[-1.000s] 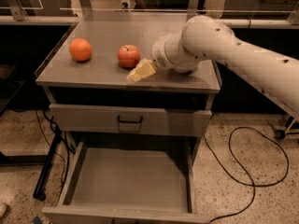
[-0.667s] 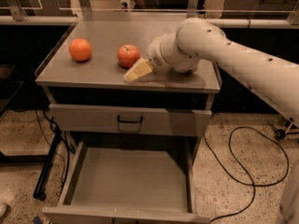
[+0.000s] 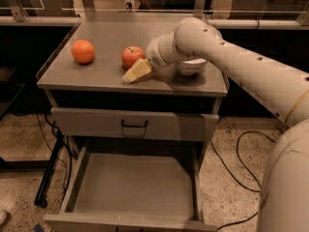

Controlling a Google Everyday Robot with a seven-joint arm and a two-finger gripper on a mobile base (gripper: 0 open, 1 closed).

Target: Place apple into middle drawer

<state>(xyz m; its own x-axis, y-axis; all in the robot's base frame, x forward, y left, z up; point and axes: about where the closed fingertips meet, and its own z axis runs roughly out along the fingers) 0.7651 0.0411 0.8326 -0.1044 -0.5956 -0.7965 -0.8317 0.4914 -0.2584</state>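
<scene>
A: Apple (image 3: 132, 56)?
B: On the bench (image 3: 96, 79), mid-top. Claw (image 3: 136, 71) low over the bench, right by the apple; open or closed, cannot tell.
A: Drawer (image 3: 135, 187)?
B: Pulled out under the bench.

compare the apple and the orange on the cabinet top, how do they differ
Colour: the apple is red-orange with a dark stem dimple; the orange is evenly orange and smooth. Place: the apple sits right beside the pincer, low on the top; the orange stands alone further left in the view. Both are round, similar in size, and rest on the grey cabinet top.
</scene>
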